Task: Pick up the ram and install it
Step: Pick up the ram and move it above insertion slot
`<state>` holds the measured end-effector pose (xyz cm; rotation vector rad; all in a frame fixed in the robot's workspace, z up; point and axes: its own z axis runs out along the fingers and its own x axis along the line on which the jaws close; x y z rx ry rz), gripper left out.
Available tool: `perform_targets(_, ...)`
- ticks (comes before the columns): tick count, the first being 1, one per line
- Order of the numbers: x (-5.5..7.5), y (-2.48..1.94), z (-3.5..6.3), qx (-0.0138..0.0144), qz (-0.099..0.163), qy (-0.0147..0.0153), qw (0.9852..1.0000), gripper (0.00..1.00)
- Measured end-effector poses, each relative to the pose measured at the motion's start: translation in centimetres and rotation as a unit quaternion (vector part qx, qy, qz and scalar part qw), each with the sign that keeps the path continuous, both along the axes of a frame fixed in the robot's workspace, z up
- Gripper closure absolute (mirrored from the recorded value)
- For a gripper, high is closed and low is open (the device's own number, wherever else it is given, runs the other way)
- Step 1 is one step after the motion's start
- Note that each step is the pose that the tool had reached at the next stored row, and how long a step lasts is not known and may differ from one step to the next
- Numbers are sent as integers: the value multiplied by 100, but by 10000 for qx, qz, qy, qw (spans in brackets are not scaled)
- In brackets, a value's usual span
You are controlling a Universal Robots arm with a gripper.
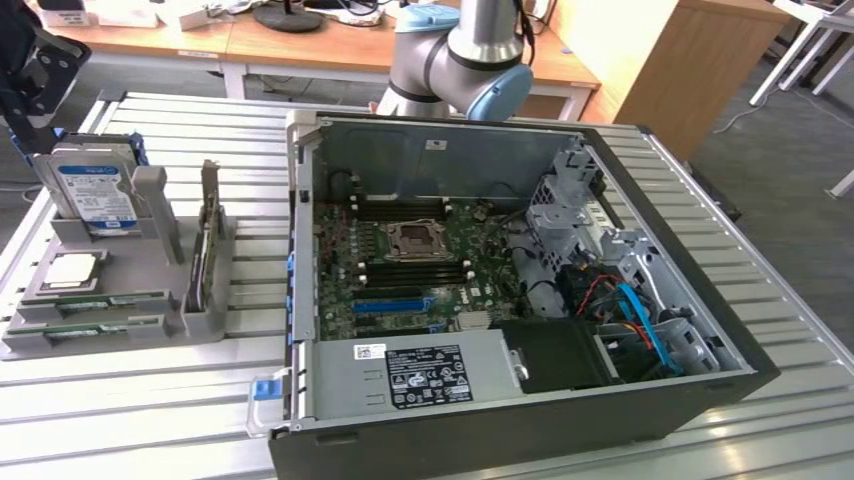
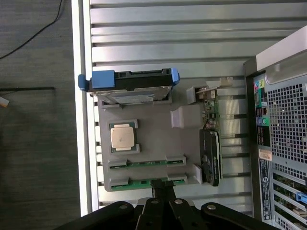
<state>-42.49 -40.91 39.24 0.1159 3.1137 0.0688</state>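
Observation:
Two ram sticks, thin green boards, lie on edge in the slots of a grey holder (image 1: 134, 335): one ram stick (image 1: 104, 303) (image 2: 146, 163) is further in, the other (image 1: 83, 325) (image 2: 144, 181) is at the holder's edge. My gripper (image 2: 163, 188) hangs above that edge with its black fingers together and nothing between them. In the exterior view the gripper (image 1: 24, 118) is high over the holder at the far left. The open computer case (image 1: 694, 330) lies at the exterior view's right, its motherboard (image 1: 400, 250) exposed.
The holder also carries a silver hard drive (image 1: 94, 195) (image 2: 129, 88) in a blue bracket, a square processor chip (image 1: 70, 270) (image 2: 122, 137) and an upright graphics card (image 1: 203, 250) (image 2: 210, 153). The slatted metal table (image 1: 187, 410) ends close to the holder.

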Motion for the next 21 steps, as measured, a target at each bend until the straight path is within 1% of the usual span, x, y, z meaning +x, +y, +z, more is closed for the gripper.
perform_targets(9, -1, 0, 0, 0, 65, 0, 10000, 89)
perform_targets(21, 0, 0, 0, 0, 278, 0, 9996, 89)
